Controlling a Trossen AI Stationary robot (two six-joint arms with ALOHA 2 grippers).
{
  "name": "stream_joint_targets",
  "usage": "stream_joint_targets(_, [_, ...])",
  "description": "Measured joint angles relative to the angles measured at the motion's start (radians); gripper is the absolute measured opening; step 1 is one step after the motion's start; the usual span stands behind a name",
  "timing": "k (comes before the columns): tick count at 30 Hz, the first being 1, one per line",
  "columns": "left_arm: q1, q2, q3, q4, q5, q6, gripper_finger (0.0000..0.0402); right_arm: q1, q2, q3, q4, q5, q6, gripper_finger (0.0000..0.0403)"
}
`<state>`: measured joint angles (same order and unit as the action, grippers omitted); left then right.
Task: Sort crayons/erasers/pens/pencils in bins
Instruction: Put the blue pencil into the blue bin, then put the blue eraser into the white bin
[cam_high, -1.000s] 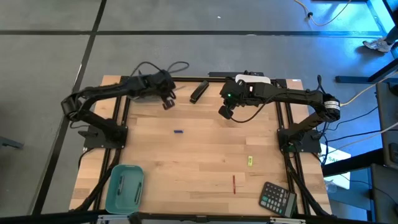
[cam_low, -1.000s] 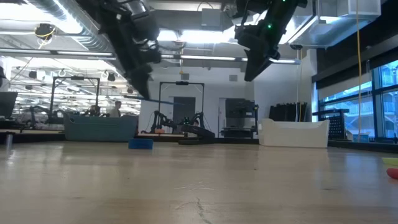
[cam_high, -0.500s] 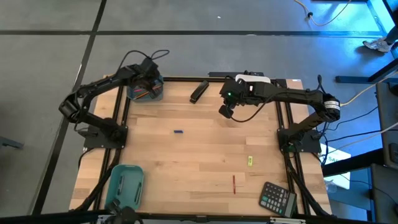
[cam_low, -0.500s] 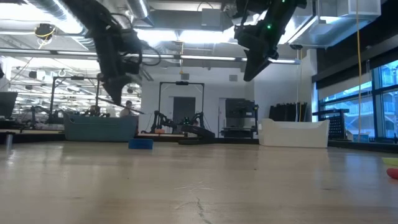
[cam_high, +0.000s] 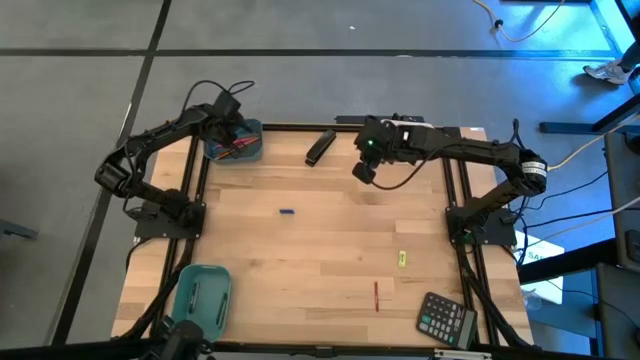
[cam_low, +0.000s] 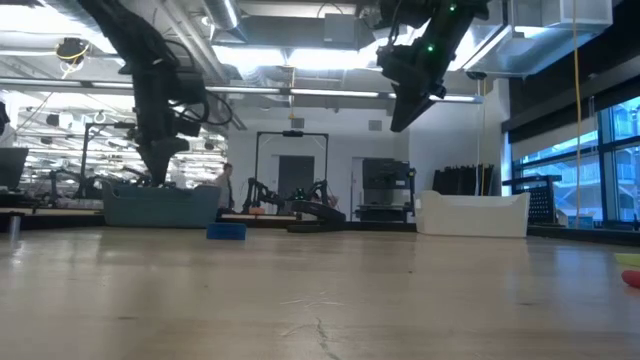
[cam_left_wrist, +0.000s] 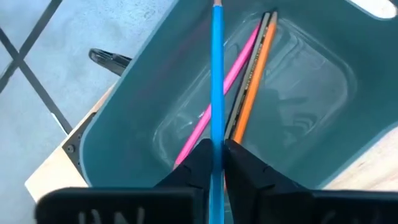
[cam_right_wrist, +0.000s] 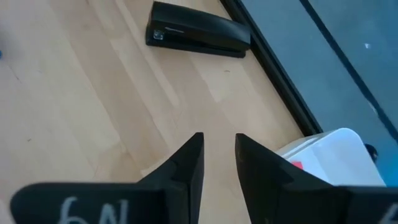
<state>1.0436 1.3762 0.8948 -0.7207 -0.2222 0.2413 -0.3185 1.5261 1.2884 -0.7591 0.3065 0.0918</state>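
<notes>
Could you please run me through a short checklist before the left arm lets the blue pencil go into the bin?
1. Left gripper over the blue-grey bin: ok, it looks straight down into it.
2. Blue pencil held: ok, it sits between the fingers, pointing into the bin.
3. Room in the bin: ok, only the pink pencil, dark pencil and orange pencil lie inside, leaning against one wall.
4. Pencil tip below the rim: cannot tell from these views.
5. Right gripper out of the way: ok, it hangs empty over the table's far edge, near the black stapler.
6. Items left to sort: not ok, several small pieces remain on the table.
</notes>
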Motion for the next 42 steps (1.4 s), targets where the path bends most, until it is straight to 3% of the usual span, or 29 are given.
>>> stream_joint_targets(9, [0.026, 0.0, 0.0, 0.02, 0.004, -0.001, 0.0102, -0.029, 0.0, 0.0, 0.028, -0.095, 0.008, 0.0094])
stream_joint_targets(18, [-0.017, 0.0, 0.065, -0.066, 0.003, -0.03, 0.0115, -0.019, 0.0, 0.0, 0.024, -0.202, 0.044, 0.0094])
stream_joint_targets(26, [-0.158, -0.001, 0.211, -0.158, 0.012, -0.049, 0.0115, 0.06, 0.0, 0.0, -0.03, -0.23, 0.147, 0.0094])
stream_joint_targets(30, [-0.246, -0.016, 0.232, -0.158, 0.083, -0.052, 0.0112, 0.142, 0.0, 0.0, -0.019, -0.233, 0.214, 0.0094])
stream_joint_targets(37, [-0.421, -0.078, 0.232, -0.188, 0.183, -0.056, 0.0113, 0.269, 0.044, -0.001, 0.117, -0.217, 0.242, 0.01])
stream_joint_targets(42, [-0.545, -0.151, 0.232, -0.191, 0.189, -0.086, 0.0113, 0.312, 0.138, -0.001, 0.325, -0.236, 0.189, 0.0134])
